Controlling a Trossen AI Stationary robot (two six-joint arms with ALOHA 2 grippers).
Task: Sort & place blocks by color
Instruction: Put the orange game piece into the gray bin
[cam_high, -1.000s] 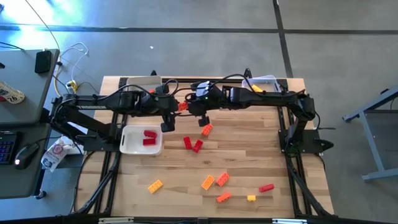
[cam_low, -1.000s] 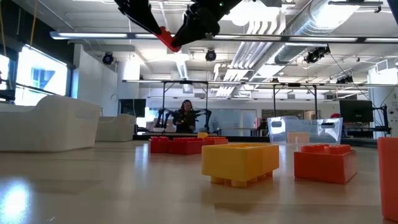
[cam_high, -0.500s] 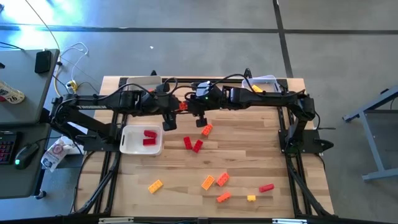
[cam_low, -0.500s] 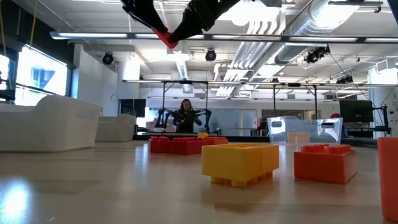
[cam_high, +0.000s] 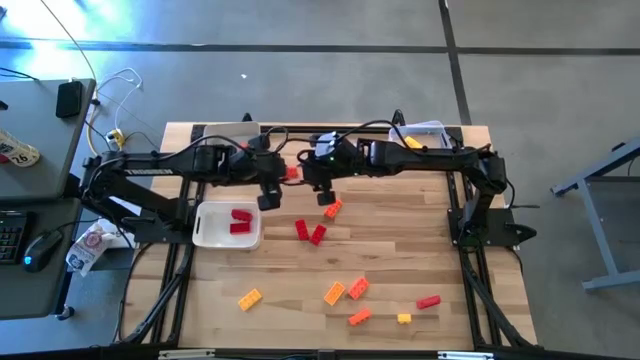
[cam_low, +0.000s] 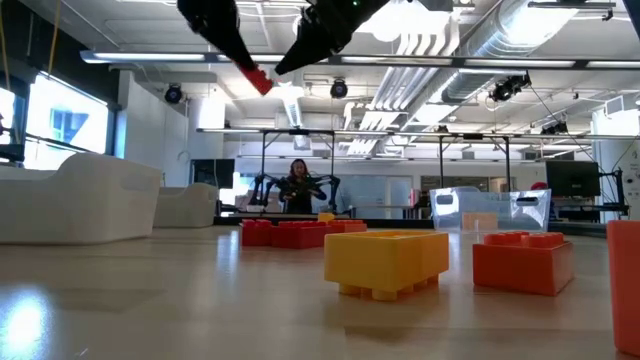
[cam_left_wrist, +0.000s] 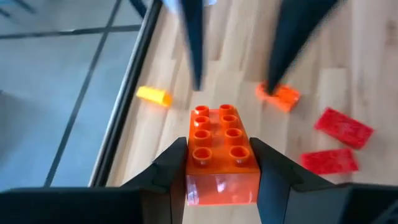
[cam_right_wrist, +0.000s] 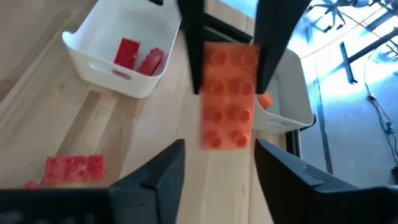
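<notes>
Left jaws clamp orange block (cam_left_wrist: 217, 152); right jaws apparently apart, just beside.

Right edge of the low view crops one orange block (cam_low: 624, 285), perhaps taller.

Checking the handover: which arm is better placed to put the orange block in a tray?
Left. The left gripper is shut on the orange block; the right gripper is open, apart from it.

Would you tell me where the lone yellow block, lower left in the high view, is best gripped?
Across its two long sides at mid-length, from straight above: the yellow block lies flat, slanted, apart from the others. The left gripper holds an orange block; the right gripper is open.
</notes>
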